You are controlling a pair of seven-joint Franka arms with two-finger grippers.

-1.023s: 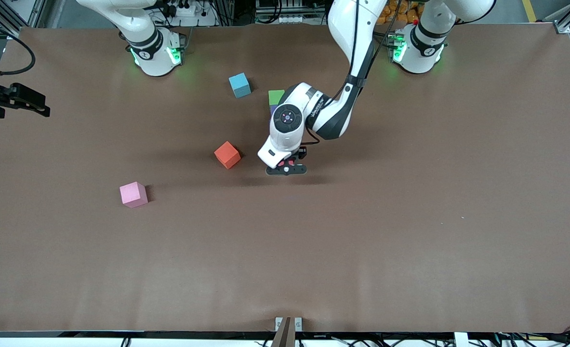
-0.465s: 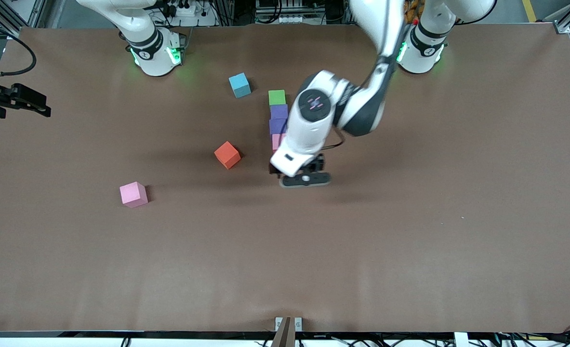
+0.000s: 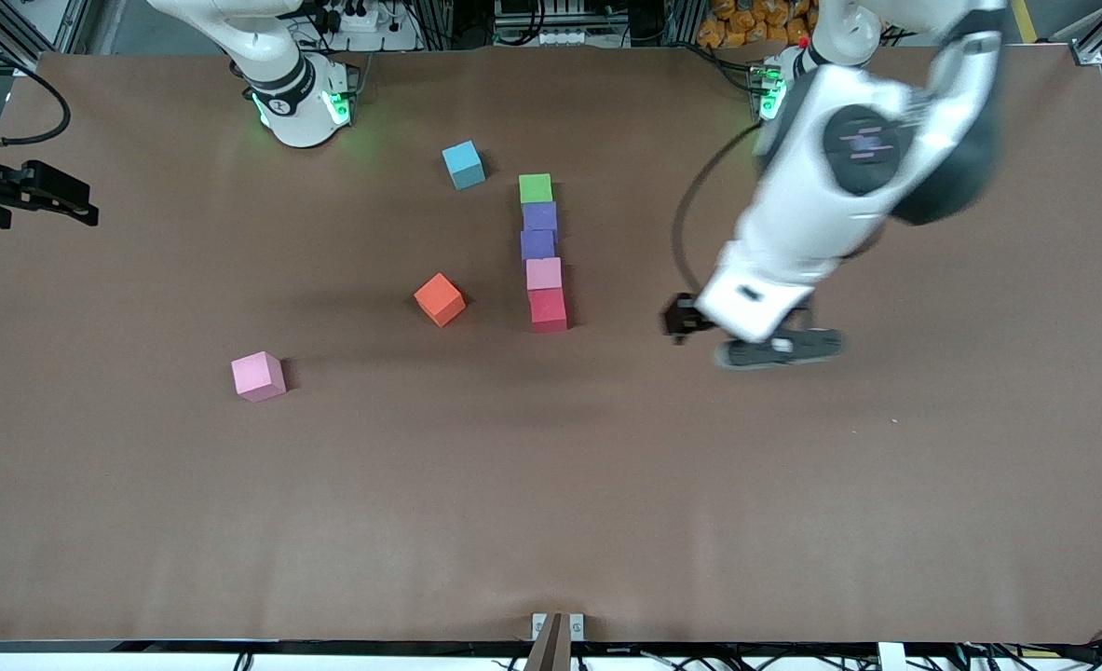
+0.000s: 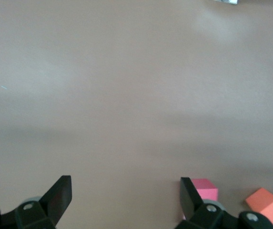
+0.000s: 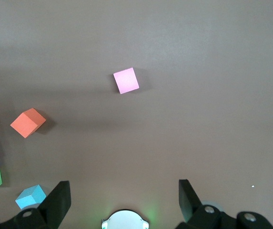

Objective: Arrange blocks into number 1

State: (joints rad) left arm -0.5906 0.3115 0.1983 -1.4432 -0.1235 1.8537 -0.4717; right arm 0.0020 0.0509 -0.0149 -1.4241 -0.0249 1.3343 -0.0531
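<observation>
Five blocks lie in a straight column mid-table: green (image 3: 535,187) farthest from the front camera, then purple (image 3: 539,216), purple (image 3: 537,244), pink (image 3: 543,273) and red (image 3: 548,309), each touching its neighbour. The orange block (image 3: 439,299) lies tilted beside the column toward the right arm's end. A light blue block (image 3: 463,164) sits near the right arm's base, and a second pink block (image 3: 258,376) lies alone. My left gripper (image 3: 774,352) hangs open and empty over bare table toward the left arm's end; its wrist view shows the red block (image 4: 205,188) and the orange block (image 4: 267,205). My right gripper (image 5: 123,188) waits open, high over the table.
My right gripper (image 3: 24,191) juts in at the table edge at the right arm's end. The right arm's base (image 3: 299,102) and the left arm's base (image 3: 797,102) stand along the table edge farthest from the front camera. A metal bracket (image 3: 557,629) sits at the nearest edge.
My left gripper has let go of the red block at the column's near end, risen and swung toward the left arm's end. The whole column now shows.
</observation>
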